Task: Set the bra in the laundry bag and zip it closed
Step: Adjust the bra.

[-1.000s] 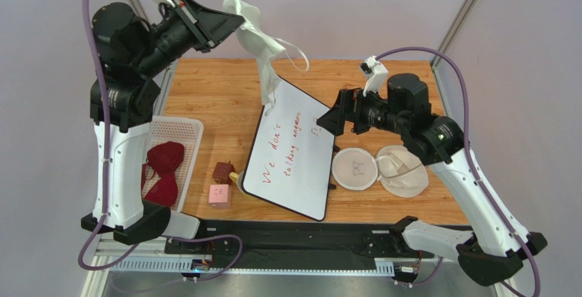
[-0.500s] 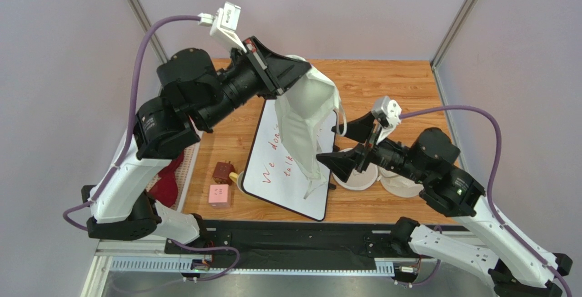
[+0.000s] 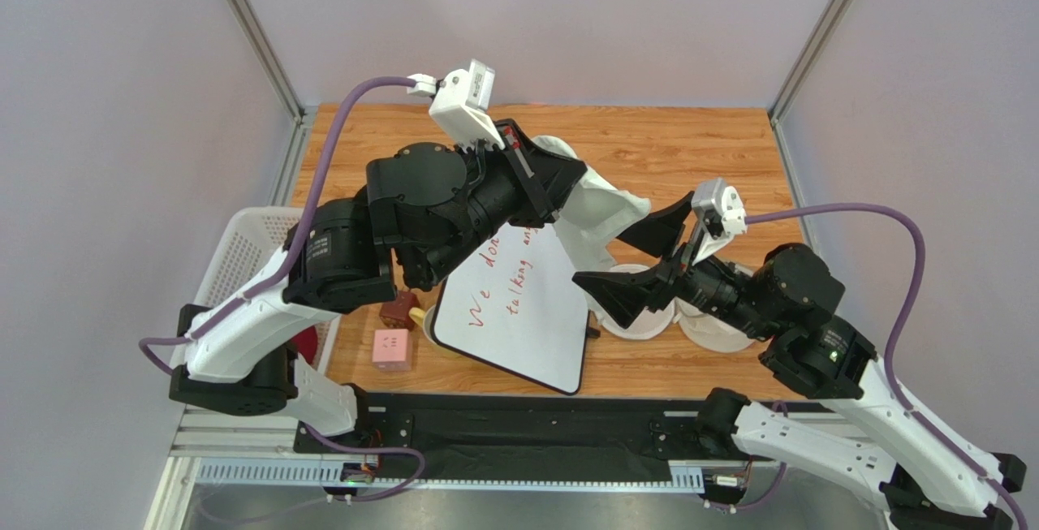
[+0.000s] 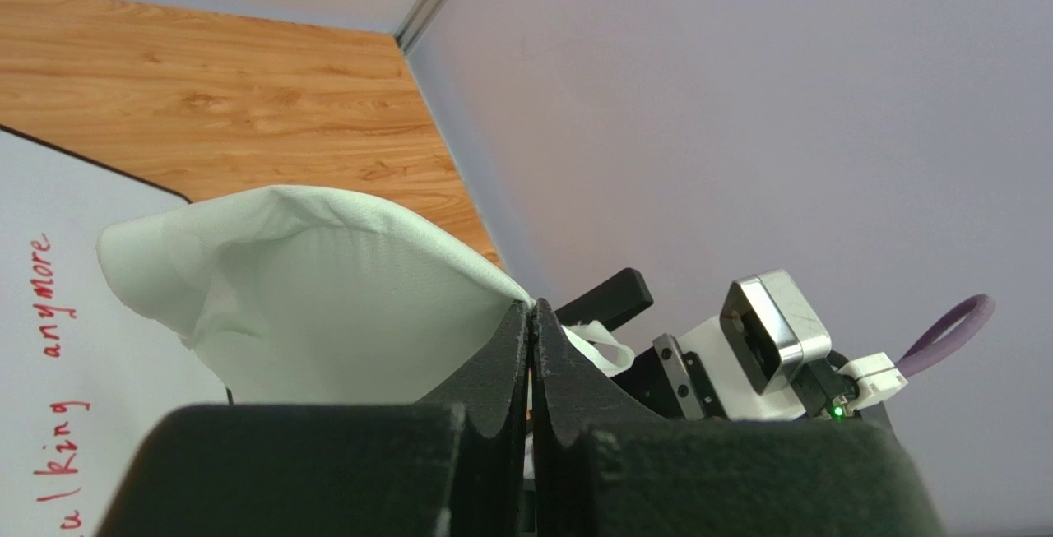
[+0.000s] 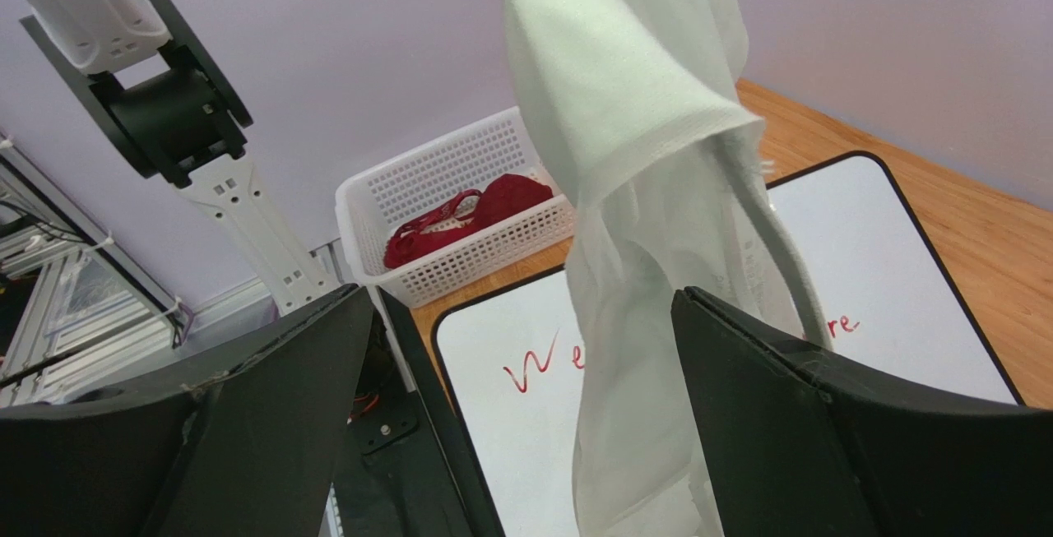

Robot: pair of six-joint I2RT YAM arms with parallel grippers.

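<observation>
Overhead, the left pincer was seen clamped on a white cloth above the whiteboard. The right pincer was spread wide beside it, over the laundry bag on the bench. From the left wrist, the cloth was shown pinched between closed fingers. From the right wrist, the bra was seen lying lengthwise in the basket, well apart and nearer the left arm.

Bra in basket, left of whiteboard.
</observation>
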